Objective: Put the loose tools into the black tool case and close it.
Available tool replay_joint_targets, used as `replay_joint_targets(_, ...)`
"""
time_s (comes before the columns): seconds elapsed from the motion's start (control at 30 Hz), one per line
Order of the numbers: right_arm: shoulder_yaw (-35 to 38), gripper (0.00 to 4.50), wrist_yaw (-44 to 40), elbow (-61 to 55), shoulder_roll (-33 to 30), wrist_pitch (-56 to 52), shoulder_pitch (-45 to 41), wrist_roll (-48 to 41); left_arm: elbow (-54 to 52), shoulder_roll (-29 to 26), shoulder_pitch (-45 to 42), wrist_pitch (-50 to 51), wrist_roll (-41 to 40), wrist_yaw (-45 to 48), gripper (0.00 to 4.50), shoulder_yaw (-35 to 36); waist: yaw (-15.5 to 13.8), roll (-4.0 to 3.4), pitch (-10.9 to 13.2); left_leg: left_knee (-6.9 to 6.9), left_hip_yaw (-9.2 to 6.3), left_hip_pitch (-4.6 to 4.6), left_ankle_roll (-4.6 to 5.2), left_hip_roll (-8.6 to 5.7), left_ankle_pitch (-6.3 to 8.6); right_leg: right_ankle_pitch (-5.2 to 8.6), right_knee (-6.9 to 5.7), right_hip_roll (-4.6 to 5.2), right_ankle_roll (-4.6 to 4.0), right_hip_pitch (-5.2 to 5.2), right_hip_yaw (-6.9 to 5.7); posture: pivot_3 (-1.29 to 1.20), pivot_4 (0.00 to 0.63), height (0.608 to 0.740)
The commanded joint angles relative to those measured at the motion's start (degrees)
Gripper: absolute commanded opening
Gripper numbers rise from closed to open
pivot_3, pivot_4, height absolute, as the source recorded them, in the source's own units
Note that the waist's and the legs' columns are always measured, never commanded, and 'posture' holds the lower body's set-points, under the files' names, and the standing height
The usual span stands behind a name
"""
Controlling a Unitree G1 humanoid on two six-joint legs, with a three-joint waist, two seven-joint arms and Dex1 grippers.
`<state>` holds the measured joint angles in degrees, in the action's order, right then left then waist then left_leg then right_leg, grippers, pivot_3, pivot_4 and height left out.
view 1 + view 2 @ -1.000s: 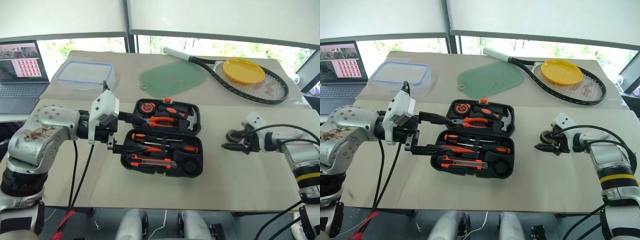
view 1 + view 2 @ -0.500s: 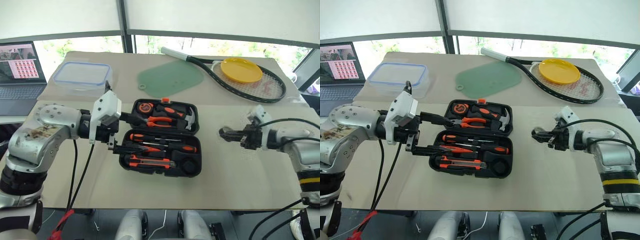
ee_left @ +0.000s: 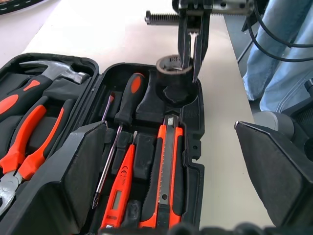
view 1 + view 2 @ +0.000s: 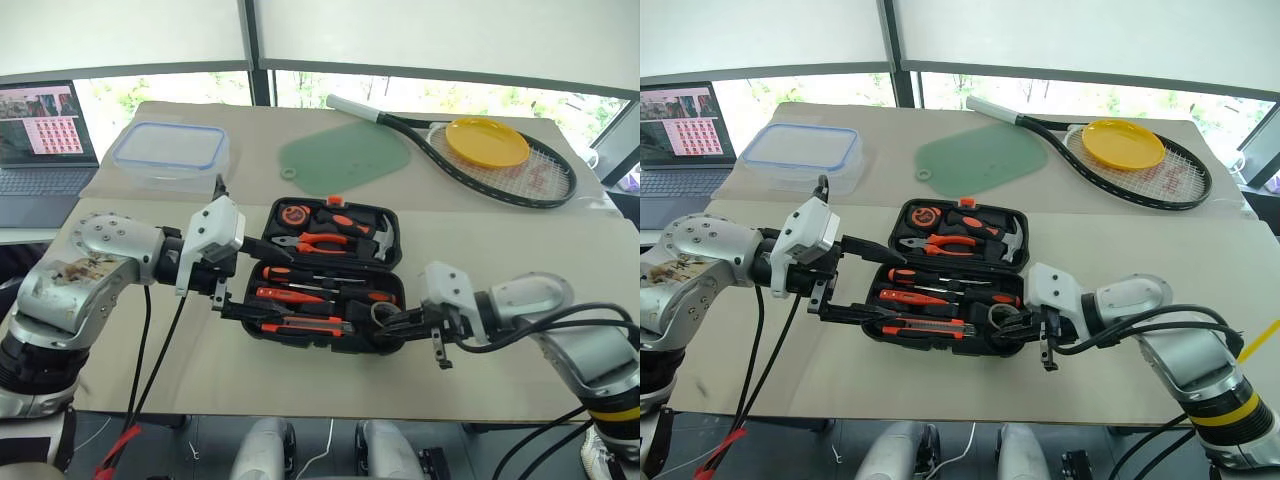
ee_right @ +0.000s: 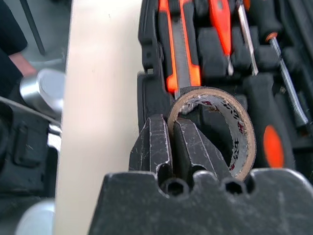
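Tape roll (image 5: 222, 125) is pinched by its wall in the right gripper (image 5: 172, 147), right over the round recess at the near right corner of the black tool case (image 4: 392, 240), so it can drop straight in. Left gripper (image 4: 862, 280) stands wide open at the case's left edge (probably steadying it). Screwdrivers (image 3: 128, 100), tester (image 3: 119, 188) and utility knife (image 3: 165, 171) sit in their slots. Beige table (image 4: 250, 380); windows, laptop (image 4: 40, 135) beyond.

I see the black case (image 4: 325, 275) lying open on the table (image 4: 480, 370), screwdrivers (image 4: 330, 275) and knife (image 4: 300, 325) seated. The tape roll (image 5: 220, 125) hangs tilted over its corner recess.
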<state>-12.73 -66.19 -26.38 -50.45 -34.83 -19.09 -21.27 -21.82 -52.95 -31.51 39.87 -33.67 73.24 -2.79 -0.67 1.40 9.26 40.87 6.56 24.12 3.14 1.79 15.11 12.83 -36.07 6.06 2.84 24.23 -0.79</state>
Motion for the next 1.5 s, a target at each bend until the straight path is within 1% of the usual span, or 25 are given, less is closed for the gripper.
replay_joint_targets(0.03, -1.32, 0.43, 0.07, -0.04, 0.17, 2.50, 0.31, 1.86, -1.60, -1.10, -0.28, -1.17, -0.06, 0.18, 4.50, 0.85, -0.01, 0.00, 0.00, 0.00, 0.00, 0.00, 0.00, 0.01, 0.00, 0.00, 0.00, 0.00, 0.00, 0.00, 0.00, 0.00, 0.150, 0.738)
replay_joint_targets(0.07, -1.69, 0.86, 0.27, 0.19, 0.38, 2.75, 0.22, 2.31, -1.70, -1.19, -0.21, -1.14, -0.12, 0.09, 4.50, 0.89, -0.02, 0.00, 0.00, 0.00, 0.00, 0.00, 0.02, 0.01, 0.01, 0.00, 0.00, 0.00, 0.00, 0.00, 0.00, 0.00, 0.150, 0.738)
replay_joint_targets(0.13, -2.26, 1.41, 0.25, 0.39, 0.30, 2.98, -0.03, 3.00, -1.79, -1.36, -0.12, -1.14, -0.20, -0.01, 4.50, 0.95, -0.06, 0.00, 0.00, 0.01, -0.01, 0.00, 0.03, 0.02, 0.02, 0.00, 0.01, 0.00, 0.00, -0.02, 0.00, 0.00, 0.150, 0.738)
replay_joint_targets(0.3, -1.57, 3.18, -1.72, -1.10, -1.64, 2.47, -0.07, 2.30, -1.68, -1.68, 0.11, -1.30, -0.09, -0.09, 4.50, 1.15, -0.04, 0.00, 0.00, 0.00, -0.01, 0.01, 0.04, 0.02, 0.02, 0.00, 0.00, 0.01, 0.00, 0.00, 0.00, 0.00, 0.150, 0.738)
replay_joint_targets(0.33, -0.17, 3.46, -2.18, -1.95, -1.87, 1.28, -0.41, 0.33, -1.61, -1.75, 0.23, -1.31, -0.04, -0.19, 4.50, 1.25, -0.03, 0.00, 0.00, 0.00, -0.01, 0.00, 0.04, 0.02, 0.02, 0.00, 0.00, 0.00, 0.00, -0.01, 0.00, 0.00, 0.150, 0.738)
replay_joint_targets(0.4, 2.18, 4.21, -2.83, -3.05, -2.22, -0.80, -0.93, -2.94, -1.48, -1.82, 0.41, -1.41, 0.06, -0.40, 4.50, 1.38, -0.02, 0.00, 0.00, 0.00, -0.01, 0.01, 0.06, 0.03, 0.04, 0.00, 0.00, 0.00, 0.00, 0.00, 0.00, 0.00, 0.150, 0.738)
replay_joint_targets(0.43, 3.49, 4.46, -3.00, -3.44, -2.47, -1.76, -1.17, -4.42, -1.40, -1.84, 0.53, -1.45, 0.21, -0.62, 4.50, 1.42, -0.02, 0.00, 0.00, 0.00, -0.01, 0.00, 0.07, 0.03, 0.04, 0.00, 0.00, 0.00, 0.00, 0.00, 0.00, 0.00, 0.150, 0.738)
replay_joint_targets(0.53, 8.56, 4.46, -1.47, -2.51, -2.48, -5.00, -1.97, -8.54, -0.20, -1.88, 1.49, -1.89, 1.51, -2.06, 4.50, 1.68, -0.07, 0.01, 0.00, 0.00, -0.01, 0.00, 0.09, 0.04, 0.05, 0.00, 0.01, 0.01, 0.00, -0.01, 0.00, 0.00, 0.150, 0.738)
replay_joint_targets(0.63, 14.03, 4.46, 1.50, 2.14, -2.55, -8.45, -1.84, -10.48, 5.59, -1.87, 4.85, -4.73, 5.12, -4.93, 4.50, 3.54, -0.04, 0.00, 0.00, -0.01, -0.02, -0.02, 0.35, 0.05, 0.21, 0.00, 0.01, 0.01, -0.01, -0.03, 0.00, 0.00, 0.150, 0.738)
replay_joint_targets(0.7, 16.96, 3.95, 2.67, 5.23, -3.04, -9.35, -0.81, -10.82, 9.45, -1.32, 6.83, -6.25, 7.03, -7.62, 3.98, 5.10, -0.03, 0.00, 0.00, -0.02, -0.01, -0.03, 0.35, 0.05, 0.20, 0.00, 0.00, 0.01, -0.03, -0.02, -0.01, 0.00, 0.150, 0.738)
replay_joint_targets(0.77, 18.22, 3.47, 3.25, 7.89, -3.76, -8.16, 0.61, -9.43, 12.64, -1.18, 8.67, -8.79, 9.53, -9.49, 3.49, 5.41, -0.09, 0.00, 0.00, -0.03, 0.00, -0.02, 0.35, 0.05, 0.21, -0.01, 0.01, 0.01, -0.03, 0.00, -0.01, 0.00, 0.150, 0.738)
replay_joint_targets(0.8, 18.30, 2.99, 3.58, 8.96, -3.98, -7.35, 1.13, -8.63, 13.79, -1.02, 9.26, -9.93, 10.53, -10.10, 3.00, 5.29, -0.09, 0.00, 0.00, -0.04, 0.00, -0.01, 0.37, 0.05, 0.22, -0.01, 0.03, 0.01, -0.03, -0.01, -0.03, 0.00, 0.150, 0.738)
replay_joint_targets(0.87, 17.71, 2.41, 4.79, 11.45, -3.85, -6.00, 1.57, -6.78, 16.18, -0.54, 10.01, -11.91, 12.60, -11.05, 2.33, 4.40, -0.11, 0.00, 0.00, -0.04, 0.01, 0.00, 0.37, 0.05, 0.22, -0.01, 0.05, 0.02, -0.03, 0.00, -0.03, 0.00, 0.150, 0.738)
replay_joint_targets(1.0, 15.45, 0.99, 5.94, 14.89, -2.64, -3.60, 1.23, -4.05, 20.02, 0.89, 9.79, -15.94, 16.34, -11.48, 0.81, 1.92, -0.06, 0.00, 0.00, -0.04, 0.04, 0.01, 0.37, 0.05, 0.22, -0.01, 0.01, 0.03, -0.03, 0.02, -0.02, 0.00, 0.150, 0.738)
replay_joint_targets(1.07, 13.40, 0.27, 6.16, 16.86, -1.52, -1.20, 0.67, -1.83, 22.02, 2.55, 8.38, -17.44, 18.54, -12.29, 0.08, -0.06, -0.02, 0.00, 0.00, -0.04, 0.04, 0.01, 0.37, 0.05, 0.22, -0.01, 0.01, 0.03, -0.03, 0.03, -0.02, 0.00, 0.150, 0.738)
replay_joint_targets(1.1, 12.61, 0.04, 6.20, 17.72, -1.07, -0.22, 0.35, -0.89, 22.91, 3.19, 7.77, -18.08, 19.56, -12.60, 0.00, -0.84, -0.03, 0.00, 0.00, -0.04, 0.04, 0.02, 0.37, 0.04, 0.22, -0.01, 0.00, 0.03, -0.03, 0.03, -0.02, 0.00, 0.150, 0.738)
replay_joint_targets(1.2, 8.60, 0.04, 7.20, 20.72, 1.14, 3.61, -2.11, 3.46, 24.88, 5.39, 5.77, -19.37, 23.20, -13.31, 0.00, -4.63, -0.02, 0.00, 0.00, -0.03, 0.05, 0.03, 0.37, 0.01, 0.22, -0.02, 0.00, 0.03, -0.03, 0.03, -0.02, 0.00, 0.150, 0.738)
replay_joint_targets(1.27, 6.75, 0.04, 8.40, 22.72, 2.78, 5.08, -4.03, 5.73, 25.75, 7.30, 4.98, -19.59, 23.80, -13.55, 0.00, -5.70, 0.02, 0.00, 0.00, -0.03, 0.07, 0.04, 0.36, -0.05, 0.21, -0.02, -0.01, 0.03, -0.03, 0.05, -0.02, 0.00, 0.150, 0.738)
replay_joint_targets(1.37, 4.60, 0.04, 7.87, 24.52, 3.91, 8.01, -5.17, 8.16, 24.11, 9.28, 5.46, -19.83, 23.02, -12.32, 0.00, -6.29, -0.07, 0.00, 0.00, -0.04, 0.07, 0.07, 0.29, -0.04, 0.17, -0.01, -0.01, 0.03, -0.02, 0.09, -0.02, 0.00, 0.150, 0.738)
replay_joint_targets(1.43, 4.22, 0.04, 7.05, 24.38, 4.57, 8.45, -5.49, 8.12, 21.64, 9.82, 6.47, -18.73, 21.66, -11.07, 0.00, -6.09, -0.29, 0.00, 0.00, -0.02, 0.05, 0.12, 0.04, -0.01, 0.02, -0.01, 0.03, 0.03, -0.02, 0.08, -0.07, 0.00, 0.150, 0.738)
replay_joint_targets(1.5, 4.38, 0.04, 5.34, 22.69, 4.61, 8.62, -4.94, 7.16, 18.69, 9.50, 8.18, -17.59, 19.97, -9.32, 0.00, -5.66, -0.21, 0.00, 0.00, -0.02, 0.05, 0.15, 0.06, 0.00, 0.04, -0.03, 0.08, 0.08, 0.02, 0.07, -0.06, 0.00, 0.150, 0.738)
